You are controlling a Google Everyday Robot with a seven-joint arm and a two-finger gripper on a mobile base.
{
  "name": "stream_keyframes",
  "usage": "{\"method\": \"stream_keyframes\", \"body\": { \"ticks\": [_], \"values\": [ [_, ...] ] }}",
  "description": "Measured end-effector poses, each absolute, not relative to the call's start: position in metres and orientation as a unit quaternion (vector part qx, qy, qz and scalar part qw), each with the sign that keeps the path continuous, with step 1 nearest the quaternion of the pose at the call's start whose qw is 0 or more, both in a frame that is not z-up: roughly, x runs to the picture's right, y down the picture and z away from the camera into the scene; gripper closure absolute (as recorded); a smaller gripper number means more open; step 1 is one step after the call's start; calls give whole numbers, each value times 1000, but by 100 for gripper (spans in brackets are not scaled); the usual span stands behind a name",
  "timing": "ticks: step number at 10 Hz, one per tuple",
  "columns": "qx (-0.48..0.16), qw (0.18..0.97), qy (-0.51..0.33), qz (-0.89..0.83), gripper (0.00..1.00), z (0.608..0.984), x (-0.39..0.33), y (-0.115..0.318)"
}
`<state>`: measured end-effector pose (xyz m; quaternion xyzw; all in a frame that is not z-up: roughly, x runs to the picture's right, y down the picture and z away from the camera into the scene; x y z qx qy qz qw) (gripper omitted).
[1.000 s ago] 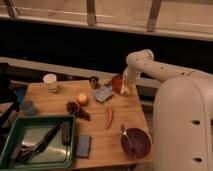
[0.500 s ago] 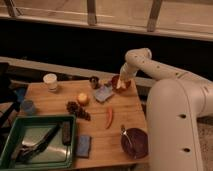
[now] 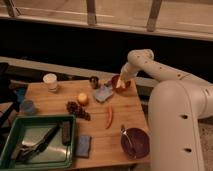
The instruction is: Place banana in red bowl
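The red bowl sits at the far right edge of the wooden table. The white arm reaches in from the right and bends down to it. The gripper hangs right over the bowl. The gripper's pale, parted fingers show at its tip, inside or just above the bowl's left half. I cannot tell whether the banana rests in the bowl or hangs from the gripper.
Near the bowl are a blue cloth and a small dark cup. Further off are a round yellow-orange fruit, dark grapes, a red pepper, a white cup, a purple bowl with a utensil, a green tray and a blue sponge.
The gripper has stayed over the red bowl and shifted slightly. The arm's upper links have swung, and the gripper's pale fingers now show open at the bowl.
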<state>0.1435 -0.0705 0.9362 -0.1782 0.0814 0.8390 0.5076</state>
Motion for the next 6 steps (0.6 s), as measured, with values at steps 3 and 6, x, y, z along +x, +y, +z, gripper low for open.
{"method": "stream_keyframes", "body": {
  "ticks": [3, 6],
  "values": [
    [-178, 507, 82, 840, 37, 936, 145, -70],
    [-178, 507, 82, 840, 37, 936, 145, -70]
  ]
}}
